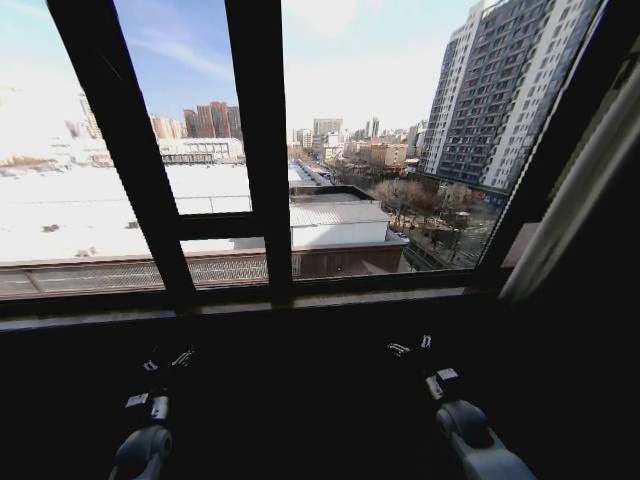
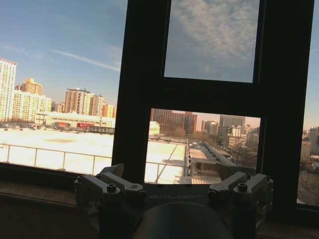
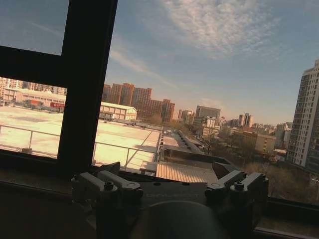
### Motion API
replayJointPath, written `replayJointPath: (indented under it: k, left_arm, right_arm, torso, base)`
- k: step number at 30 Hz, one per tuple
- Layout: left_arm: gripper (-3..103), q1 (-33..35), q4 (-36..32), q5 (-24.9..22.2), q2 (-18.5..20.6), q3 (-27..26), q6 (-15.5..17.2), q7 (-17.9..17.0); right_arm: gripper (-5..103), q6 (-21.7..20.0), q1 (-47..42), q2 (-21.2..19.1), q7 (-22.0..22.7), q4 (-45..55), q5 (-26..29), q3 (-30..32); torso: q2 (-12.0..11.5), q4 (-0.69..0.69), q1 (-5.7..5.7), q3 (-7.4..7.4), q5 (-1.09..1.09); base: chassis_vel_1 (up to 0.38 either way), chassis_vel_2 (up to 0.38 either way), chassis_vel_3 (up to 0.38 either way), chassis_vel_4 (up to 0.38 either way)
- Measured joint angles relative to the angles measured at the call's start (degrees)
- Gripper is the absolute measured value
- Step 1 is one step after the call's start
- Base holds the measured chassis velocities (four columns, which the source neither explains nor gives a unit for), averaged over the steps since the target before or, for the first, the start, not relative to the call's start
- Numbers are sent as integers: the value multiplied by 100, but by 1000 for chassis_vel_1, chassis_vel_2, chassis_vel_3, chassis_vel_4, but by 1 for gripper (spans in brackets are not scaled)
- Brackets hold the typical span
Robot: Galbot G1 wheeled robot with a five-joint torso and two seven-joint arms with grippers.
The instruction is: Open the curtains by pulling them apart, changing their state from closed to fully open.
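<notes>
One of the curtains (image 1: 575, 195) hangs bunched into a narrow greyish-beige strip along the window's right edge, leaving the glass uncovered. Both arms are held low in the dark below the sill. In the head view my left gripper (image 1: 165, 362) is at the lower left and my right gripper (image 1: 410, 348) at the lower right, neither touching fabric. In the left wrist view the left gripper (image 2: 170, 172) is open, its fingers wide apart and facing the window with nothing between them. The right gripper (image 3: 167, 169) is also open and holds nothing.
Black window frame bars (image 1: 255, 150) divide the glass, with a crossbar (image 1: 215, 226) between them. A dark sill (image 1: 330, 298) runs below the panes. City buildings and rooftops lie outside.
</notes>
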Motion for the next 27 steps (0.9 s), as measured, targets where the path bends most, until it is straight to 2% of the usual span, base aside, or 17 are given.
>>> replayJointPath:
  k: [10, 13, 27]
  left_arm:
    - [100, -2, -1, 0, 0, 2, 0, 1]
    - [100, -2, -1, 0, 0, 3, 0, 1]
    - [100, 1, 0, 0, 0, 0, 0, -2]
  right_arm:
    - [100, 0, 0, 0, 0, 0, 0, 0]
    - [100, 0, 1, 0, 0, 0, 0, 1]
    - [100, 0, -1, 0, 0, 0, 0, 0]
  torso:
    - [-4, -6, 12, 4, 10]
    - [-4, -5, 12, 4, 3]
    - [5, -4, -4, -2, 3]
  base:
    - [49, -13, -53, 0]
    - [1, -83, -17, 98]
    - [143, -128, -147, 132]
